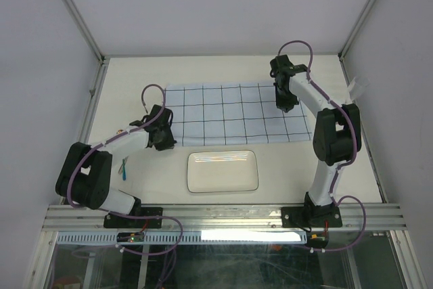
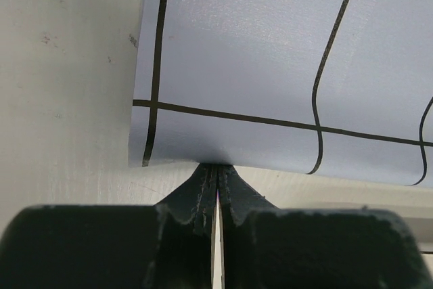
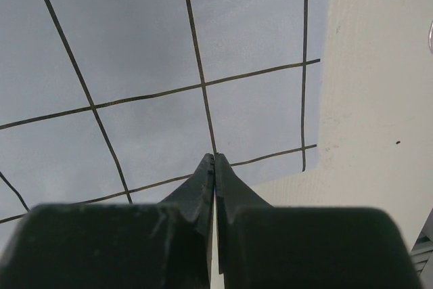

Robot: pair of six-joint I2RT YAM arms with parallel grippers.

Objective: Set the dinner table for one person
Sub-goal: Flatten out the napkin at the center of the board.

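Pale-blue gridded cloth (image 1: 230, 113) lies spread on the cream-white tabletop (image 1: 128, 79), which carries everything in view, and its long axis runs left to right between two robot arms. At far left, slender blue-green items (image 1: 124, 167) rest beside the left arm, too small to identify. The left fingers (image 2: 199, 197) are pressed together at the cloth's near-left corner and appear to pinch its near hem, which sits a little raised off the surface. A white rectangular plate (image 1: 222, 170) lies just in front of the cloth's near edge, long side parallel to it. It is nearer the left arm than the right. The right fingers (image 3: 199, 191) are closed tip to tip over the cloth near its right end; whether fabric is caught between them cannot be told. With both arms at opposite ends, the cloth looks set for squaring before the plate goes on.
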